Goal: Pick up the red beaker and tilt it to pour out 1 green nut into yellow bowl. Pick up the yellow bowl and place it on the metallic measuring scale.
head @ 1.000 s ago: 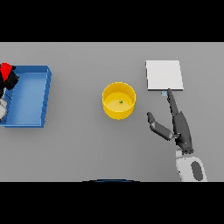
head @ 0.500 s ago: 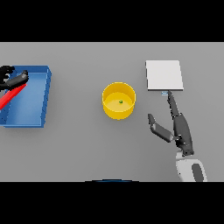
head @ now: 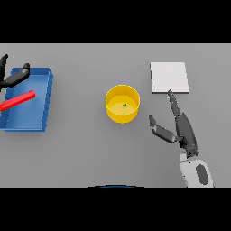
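Note:
The yellow bowl (head: 122, 104) stands at the table's middle with one green nut (head: 124, 105) inside it. The red beaker (head: 17, 100) lies on its side in the blue bin (head: 42, 103) at the left, free of any hand. My left hand (head: 12, 76) hovers open at the bin's far left corner, just above the beaker. To the right of the bowl my right hand (head: 180, 128) is open, fingers straight and thumb spread toward the bowl, a short gap away. The metallic scale (head: 169, 77) is a flat light square just beyond its fingertips.
The blue bin takes up the table's left side, partly cut by the view's edge. Grey tabletop runs between the bin, the bowl and the scale.
The left hand has let go of the red beaker, which now lies in the blue bin, and has lifted away toward the far left. The right hand has shifted only slightly.

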